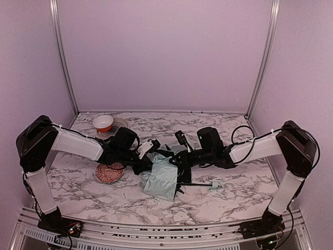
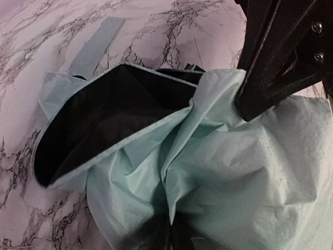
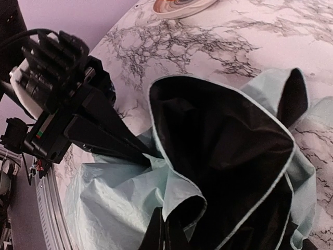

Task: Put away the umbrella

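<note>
High rear view, 2 close umbrella [image 2: 234, 172] views

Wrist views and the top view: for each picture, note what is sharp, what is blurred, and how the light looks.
Left wrist: umbrella fabric crisp, black lining swallows detail, bottom edge blurred. Right wrist: folds sharp, nearest dark strip at the bottom out of focus. Top external: soft pink cast, no glare.

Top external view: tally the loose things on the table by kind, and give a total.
Umbrella: 1
Bowls: 2 (orange-and-white bowl, red patterned bowl)
Pale dish, exact kind unclear: 1
Total: 4
</note>
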